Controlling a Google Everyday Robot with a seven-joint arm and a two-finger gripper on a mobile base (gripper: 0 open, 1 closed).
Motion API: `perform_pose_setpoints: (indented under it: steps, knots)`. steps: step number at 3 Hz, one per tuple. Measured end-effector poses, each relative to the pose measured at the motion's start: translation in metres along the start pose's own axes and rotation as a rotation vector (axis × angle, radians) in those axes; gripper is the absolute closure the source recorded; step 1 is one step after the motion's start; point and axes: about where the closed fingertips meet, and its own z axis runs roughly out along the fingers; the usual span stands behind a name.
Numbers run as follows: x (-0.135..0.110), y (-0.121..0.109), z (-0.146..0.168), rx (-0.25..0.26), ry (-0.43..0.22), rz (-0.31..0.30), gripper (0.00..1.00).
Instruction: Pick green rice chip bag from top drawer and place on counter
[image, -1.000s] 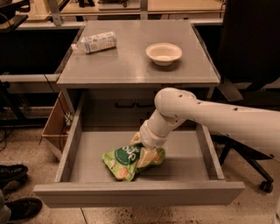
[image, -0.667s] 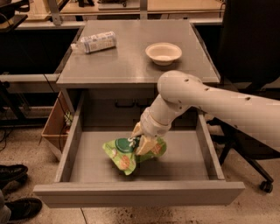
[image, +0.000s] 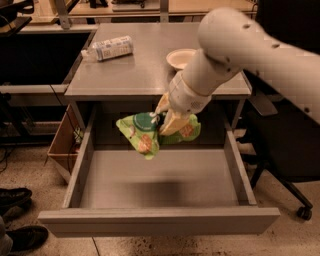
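Bag (image: 141, 134) hangs in the air above the open drawer (image: 160, 220), clear of its floor for the carry up to the table (image: 130, 75), the gripper (image: 167, 118) just below the table's front edge, jaws pinching its crumpled top. One bottle (image: 111, 48) and one bowl (image: 181, 58) share the table.

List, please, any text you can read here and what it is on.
The green rice chip bag, held by the gripper above the top drawer: lettering too blurred to read.
The bottle on the counter: label print too blurred to read.
No other text shows.
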Motion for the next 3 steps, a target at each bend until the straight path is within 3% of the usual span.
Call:
perform_pose_setpoints:
  steps: [1,2,3]
  knots:
    - [-0.031,-0.03,-0.056,0.07,-0.004,-0.01,1.0]
    - [-0.065,-0.065,-0.077,0.137,-0.059,-0.034,1.0]
    - [-0.097,-0.109,-0.064,0.187,-0.121,-0.091,1.0]
